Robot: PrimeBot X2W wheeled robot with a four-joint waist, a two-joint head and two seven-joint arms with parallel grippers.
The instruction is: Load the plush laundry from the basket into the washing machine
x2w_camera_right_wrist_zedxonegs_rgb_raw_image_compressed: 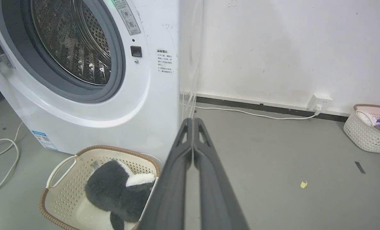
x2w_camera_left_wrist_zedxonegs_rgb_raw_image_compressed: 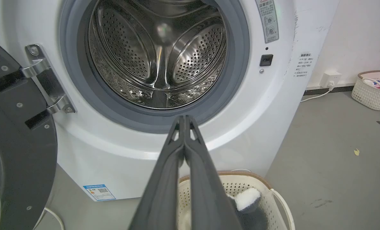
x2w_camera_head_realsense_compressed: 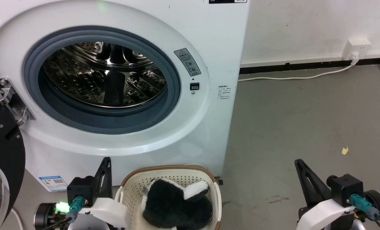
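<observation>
The plush (x2w_camera_head_realsense_compressed: pixel 174 204), black with white furry patches, lies in the basket (x2w_camera_head_realsense_compressed: pixel 164 168) on the floor (x2w_camera_head_realsense_compressed: pixel 304 111), filling much of the basket's right half. Nothing grips it. In the head view the left fingers (x2w_camera_head_realsense_compressed: pixel 104 179) rise just outside the basket's left rim, beside the plush but apart from it, their tips pointing up toward the washer (x2w_camera_head_realsense_compressed: pixel 209 48). The right fingers (x2w_camera_head_realsense_compressed: pixel 308 185) stand well apart from it to the right, over bare floor.

Both pairs are pressed together with nothing between them. In the left wrist view the left fingers (x2w_camera_left_wrist_zedxonegs_rgb_raw_image_compressed: pixel 167 179) meet in a thin seam, and a white patch of the plush (x2w_camera_left_wrist_zedxonegs_rgb_raw_image_compressed: pixel 247 201) shows low beside them, partly hidden behind them. In the right wrist view the right fingers (x2w_camera_right_wrist_zedxonegs_rgb_raw_image_compressed: pixel 177 185) are likewise closed tip to tip; the plush (x2w_camera_right_wrist_zedxonegs_rgb_raw_image_compressed: pixel 113 191) lies to their lower left inside the basket (x2w_camera_right_wrist_zedxonegs_rgb_raw_image_compressed: pixel 65 198), its near edge clear of them.

The basket sits just in front of the washer's lower front. Above it the round port stands open, a grey seal (x2w_camera_head_realsense_compressed: pixel 174 105) around the shiny perforated drum (x2w_camera_head_realsense_compressed: pixel 103 73). The black-framed door (x2w_camera_head_realsense_compressed: pixel 1 153) hangs open at the left on a metal hinge (x2w_camera_head_realsense_compressed: pixel 12 99).

To the right, a white cable (x2w_camera_head_realsense_compressed: pixel 288 77) runs along the wall's foot to a socket (x2w_camera_head_realsense_compressed: pixel 355 46). A small yellow scrap (x2w_camera_head_realsense_compressed: pixel 345 150) lies on the floor. A second basket (x2w_camera_right_wrist_zedxonegs_rgb_raw_image_compressed: pixel 368 134) with coloured clothes stands by the wall.
</observation>
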